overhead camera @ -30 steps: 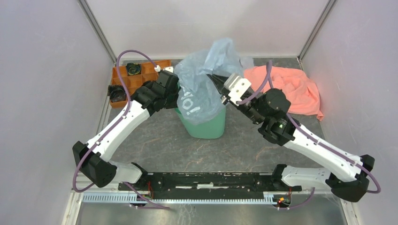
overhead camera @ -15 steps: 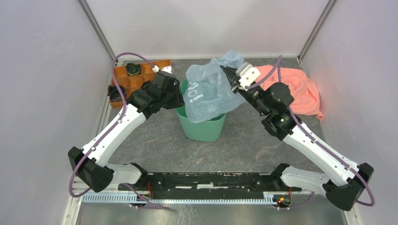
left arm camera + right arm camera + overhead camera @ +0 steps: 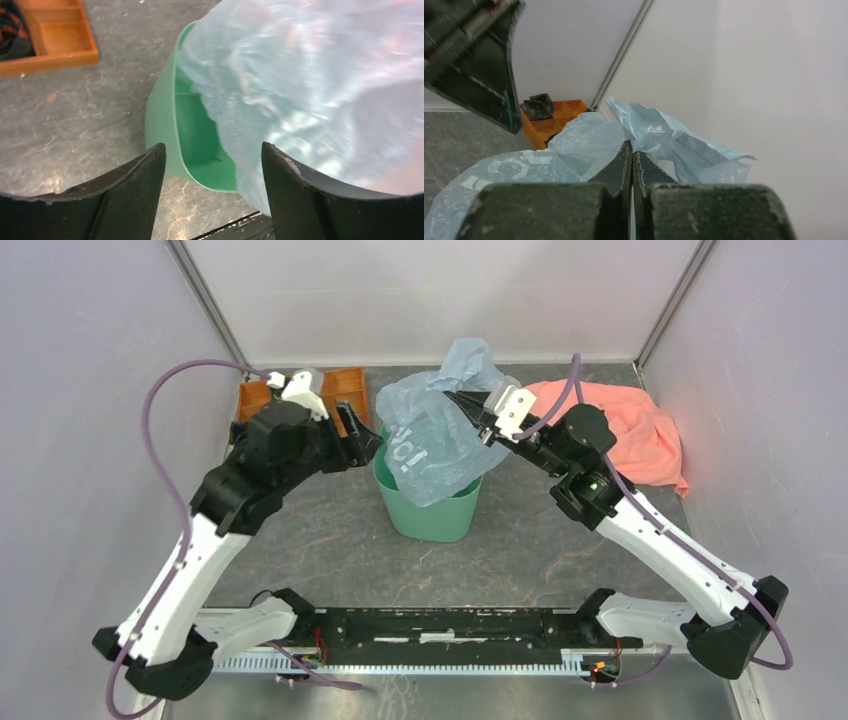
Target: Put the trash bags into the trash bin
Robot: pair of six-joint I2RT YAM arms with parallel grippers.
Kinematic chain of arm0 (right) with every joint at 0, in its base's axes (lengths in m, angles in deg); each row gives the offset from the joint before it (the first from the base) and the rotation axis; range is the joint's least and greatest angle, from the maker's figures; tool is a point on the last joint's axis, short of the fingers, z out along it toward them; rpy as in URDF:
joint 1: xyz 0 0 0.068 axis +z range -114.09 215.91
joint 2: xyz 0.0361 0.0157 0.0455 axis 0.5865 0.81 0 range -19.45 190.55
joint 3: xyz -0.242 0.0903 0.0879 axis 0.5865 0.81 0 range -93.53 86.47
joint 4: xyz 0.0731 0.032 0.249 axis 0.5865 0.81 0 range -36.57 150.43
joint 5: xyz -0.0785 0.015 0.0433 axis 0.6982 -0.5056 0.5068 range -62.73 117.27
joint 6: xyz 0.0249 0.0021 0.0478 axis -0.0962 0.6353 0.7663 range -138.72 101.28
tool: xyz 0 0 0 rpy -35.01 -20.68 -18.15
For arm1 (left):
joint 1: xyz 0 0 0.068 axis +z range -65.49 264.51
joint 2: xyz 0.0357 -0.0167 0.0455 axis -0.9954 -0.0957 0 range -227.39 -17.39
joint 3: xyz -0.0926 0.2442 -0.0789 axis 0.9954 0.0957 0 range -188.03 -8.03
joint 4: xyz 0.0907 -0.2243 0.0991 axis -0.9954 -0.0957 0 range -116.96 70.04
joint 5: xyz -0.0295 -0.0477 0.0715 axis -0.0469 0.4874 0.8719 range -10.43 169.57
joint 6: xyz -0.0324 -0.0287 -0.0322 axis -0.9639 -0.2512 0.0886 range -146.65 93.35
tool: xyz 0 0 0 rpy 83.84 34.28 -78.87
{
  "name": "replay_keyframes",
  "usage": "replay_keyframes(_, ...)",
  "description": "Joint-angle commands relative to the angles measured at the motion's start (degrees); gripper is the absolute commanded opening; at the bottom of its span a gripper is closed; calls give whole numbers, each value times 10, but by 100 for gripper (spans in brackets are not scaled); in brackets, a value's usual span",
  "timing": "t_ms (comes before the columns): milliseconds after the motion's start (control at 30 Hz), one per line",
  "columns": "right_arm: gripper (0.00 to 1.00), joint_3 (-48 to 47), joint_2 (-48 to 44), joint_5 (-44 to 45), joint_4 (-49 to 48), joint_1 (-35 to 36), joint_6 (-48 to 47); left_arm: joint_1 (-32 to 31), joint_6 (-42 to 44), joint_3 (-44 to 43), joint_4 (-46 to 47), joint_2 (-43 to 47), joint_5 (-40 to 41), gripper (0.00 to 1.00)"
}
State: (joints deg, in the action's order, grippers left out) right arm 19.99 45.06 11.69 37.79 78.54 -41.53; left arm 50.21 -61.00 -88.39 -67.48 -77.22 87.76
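The pale blue trash bag [image 3: 435, 435] hangs crumpled over the mint-green trash bin [image 3: 425, 515], its lower part draped into the bin's opening and down its right side. My right gripper [image 3: 455, 400] is shut on a fold near the bag's top and holds it above the rim; the wrist view shows the tips [image 3: 631, 145] pinching the plastic [image 3: 584, 145]. My left gripper [image 3: 360, 440] stands open just left of the bin, holding nothing. In the left wrist view the bin [image 3: 165, 115] and the bag [image 3: 310, 90] lie beyond its spread jaws [image 3: 212, 146].
An orange compartment tray [image 3: 345, 385] with dark items sits at the back left, behind the left arm. A salmon-pink cloth [image 3: 630, 430] lies at the back right. Enclosure walls close in the back and both sides.
My left gripper has opened, let go of the bag and risen, still just left of the bin. The right gripper still holds the bag, which now hangs lower over the bin.
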Motion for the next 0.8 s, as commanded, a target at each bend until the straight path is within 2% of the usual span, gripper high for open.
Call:
replay_keyframes(0, 0, -35, 17, -47, 16, -2, -6, 0, 42, 1, 75, 49, -119, 72)
replay_keyframes(100, 0, -38, 20, -59, 17, -3, 4, -1, 24, 42, 139, 46, -197, 56)
replay_keyframes(133, 0, -39, 20, -63, 15, -3, 11, -5, 19, 48, 143, 32, -198, 47)
replay_keyframes(200, 0, -42, 20, -70, 12, -3, 25, -26, 17, 56, 157, 11, -184, 43)
replay_keyframes(333, 0, -45, 24, -73, 5, -5, 45, -101, 8, 70, 227, -32, -118, 37)
replay_keyframes(467, 0, -52, 35, -95, -9, -24, 83, -186, 10, 88, 272, -86, 43, 28)
replay_keyframes(567, 0, -72, 56, -135, 1, -47, 110, -192, -9, 112, 284, -112, 102, 26)
replay_keyframes(633, 0, -76, 62, -169, 13, -66, 120, -193, -12, 124, 290, -100, 96, 28)
replay_keyframes(767, 0, -61, 59, -221, 42, -90, 120, -194, -2, 146, 290, -27, 71, 49)
